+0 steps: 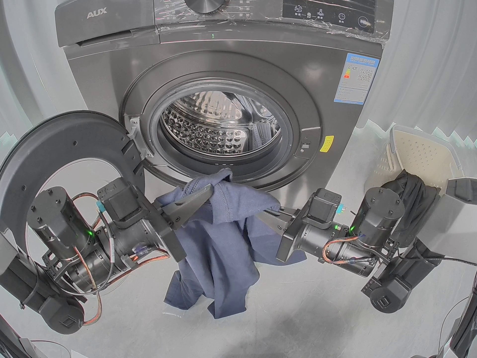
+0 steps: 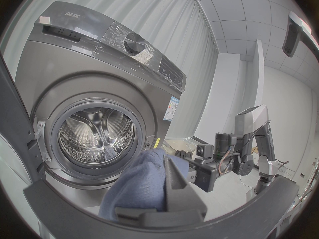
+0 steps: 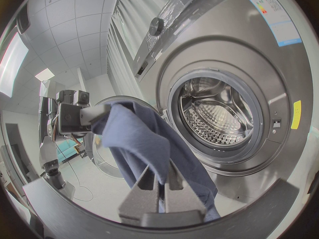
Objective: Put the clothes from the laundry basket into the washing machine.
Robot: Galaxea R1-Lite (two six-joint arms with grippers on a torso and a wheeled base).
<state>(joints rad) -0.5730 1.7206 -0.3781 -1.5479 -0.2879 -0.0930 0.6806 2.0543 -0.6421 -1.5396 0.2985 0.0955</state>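
Two grippers clamp one blue shirt [image 1: 223, 244] — left gripper [image 1: 207, 193] high, right gripper [image 1: 266, 215] lower — before the open washing machine [image 1: 99, 75] with its blue label [image 1: 356, 78] and yellow sticker [image 1: 326, 143].

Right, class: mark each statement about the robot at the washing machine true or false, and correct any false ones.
1. The door of the washing machine is shut. False: it stands open on the robot's left.
2. The left gripper and right gripper both hold the blue garment. True.
3. The blue garment lies inside the drum. False: it hangs outside, in front of the opening.
4. A dark garment hangs over the laundry basket. True.
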